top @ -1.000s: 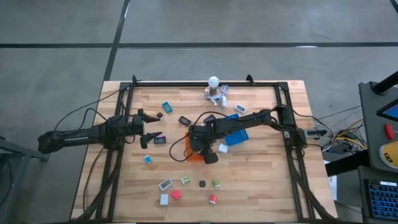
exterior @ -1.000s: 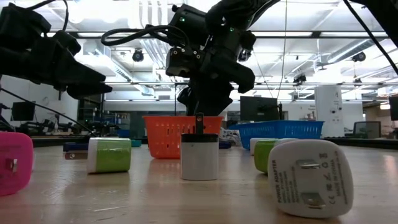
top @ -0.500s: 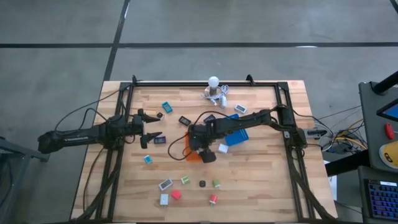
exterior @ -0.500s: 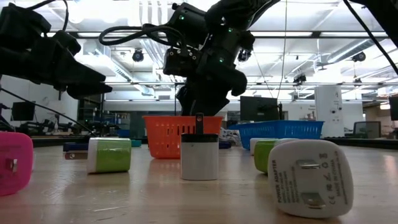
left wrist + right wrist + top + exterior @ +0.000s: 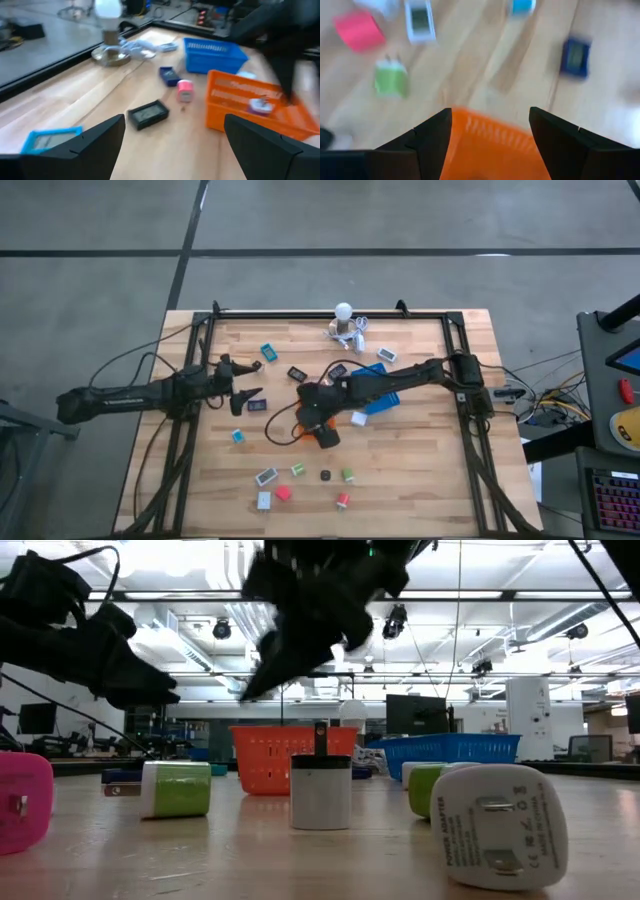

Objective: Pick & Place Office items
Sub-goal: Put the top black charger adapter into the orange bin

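Small office items lie scattered on the wooden table (image 5: pixel 420 470): teal (image 5: pixel 268 352), black (image 5: pixel 297 374), green (image 5: pixel 348 474), red (image 5: pixel 284 493) and white (image 5: pixel 264 500) pieces. My right gripper (image 5: pixel 325 438) hangs open and empty over the near end of the orange tray (image 5: pixel 485 137), blurred in the low view (image 5: pixel 290 640). A white piece (image 5: pixel 260 105) lies inside the orange tray (image 5: pixel 250 107). My left gripper (image 5: pixel 245 395) stands open at the table's left, clear of the black display piece (image 5: pixel 147 114).
The blue tray (image 5: pixel 375 402) sits beside the orange one, toward the right. A white bulb cluster with cables (image 5: pixel 345 325) stands at the far edge. A black frame (image 5: pixel 330 315) rims the table. Chargers (image 5: pixel 500 825) lie near the front edge.
My right gripper has risen out of the orange tray and tipped, its fingers now slanting toward the near left. My left arm has stayed in place, turning slightly.
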You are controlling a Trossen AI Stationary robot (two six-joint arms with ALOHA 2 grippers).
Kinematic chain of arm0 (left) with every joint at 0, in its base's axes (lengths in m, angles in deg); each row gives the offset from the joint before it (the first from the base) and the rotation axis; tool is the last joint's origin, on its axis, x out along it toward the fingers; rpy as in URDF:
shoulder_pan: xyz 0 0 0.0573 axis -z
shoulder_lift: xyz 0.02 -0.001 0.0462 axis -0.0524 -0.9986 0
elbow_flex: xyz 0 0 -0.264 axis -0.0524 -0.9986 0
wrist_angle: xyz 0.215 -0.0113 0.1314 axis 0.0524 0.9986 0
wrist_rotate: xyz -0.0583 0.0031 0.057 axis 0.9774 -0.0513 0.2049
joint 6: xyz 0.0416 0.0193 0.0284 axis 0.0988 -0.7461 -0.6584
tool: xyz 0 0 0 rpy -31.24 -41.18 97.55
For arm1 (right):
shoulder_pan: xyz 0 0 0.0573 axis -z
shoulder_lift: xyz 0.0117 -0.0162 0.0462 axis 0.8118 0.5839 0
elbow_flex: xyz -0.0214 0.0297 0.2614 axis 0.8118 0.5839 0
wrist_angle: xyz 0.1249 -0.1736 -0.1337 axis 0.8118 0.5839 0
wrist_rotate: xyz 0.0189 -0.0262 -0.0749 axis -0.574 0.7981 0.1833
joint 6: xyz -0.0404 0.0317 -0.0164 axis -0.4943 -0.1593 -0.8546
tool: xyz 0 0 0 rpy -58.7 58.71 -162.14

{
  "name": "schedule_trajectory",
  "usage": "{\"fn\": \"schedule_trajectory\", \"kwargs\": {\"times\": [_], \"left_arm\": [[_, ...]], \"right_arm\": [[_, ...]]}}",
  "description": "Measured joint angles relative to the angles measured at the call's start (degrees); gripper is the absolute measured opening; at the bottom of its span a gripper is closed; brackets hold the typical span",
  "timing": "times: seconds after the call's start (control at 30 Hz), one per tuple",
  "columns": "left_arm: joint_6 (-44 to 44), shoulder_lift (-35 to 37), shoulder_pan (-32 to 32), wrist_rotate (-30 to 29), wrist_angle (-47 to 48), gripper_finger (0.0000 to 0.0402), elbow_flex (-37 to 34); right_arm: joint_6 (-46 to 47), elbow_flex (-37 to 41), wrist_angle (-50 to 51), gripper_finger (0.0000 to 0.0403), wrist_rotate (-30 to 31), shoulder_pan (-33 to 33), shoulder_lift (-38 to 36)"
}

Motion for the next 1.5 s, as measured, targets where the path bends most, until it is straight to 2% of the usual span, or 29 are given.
{"fn": "schedule_trajectory", "kwargs": {"times": [0.17, 0.27, 0.47, 0.67, 0.8, 1.0, 1.33, 1.5], "left_arm": [[1.9, -3.5, 0.0, -3.8, -0.6, 0.0346, 0.0], [2.9, -5.3, 0.0, -5.7, 0.2, 0.0346, 0.6], [4.2, -8.9, -0.1, -10.0, 1.1, 0.0346, 2.0], [5.9, -11.4, -0.1, -15.7, 1.4, 0.0346, 2.6], [9.4, -13.0, -0.1, -18.1, 4.9, 0.0346, 3.5], [12.8, -16.1, -0.2, -18.2, 6.0, 0.0346, 4.2], [17.4, -22.5, -0.2, -19.3, 3.2, 0.0346, 4.3], [17.2, -26.9, -0.6, -20.8, 2.3, 0.0346, 7.2]], "right_arm": [[-1.3, 2.1, -7.2, 0.026, -0.5, -1.6, -4.3], [-1.5, 6.0, -14.7, 0.026, -1.4, -2.5, -7.8], [-1.2, 18.0, -32.0, 0.026, -1.6, -3.8, -16.9], [0.3, 32.4, -44.9, 0.026, 0.6, -5.1, -27.3], [0.5, 40.7, -49.1, 0.026, 5.5, -7.2, -34.0], [0.6, 50.7, -52.1, 0.026, 14.8, -12.4, -43.4], [1.3, 62.1, -54.0, 0.026, 30.8, -23.0, -53.7], [1.3, 65.2, -54.7, 0.026, 35.3, -26.2, -56.4]]}}
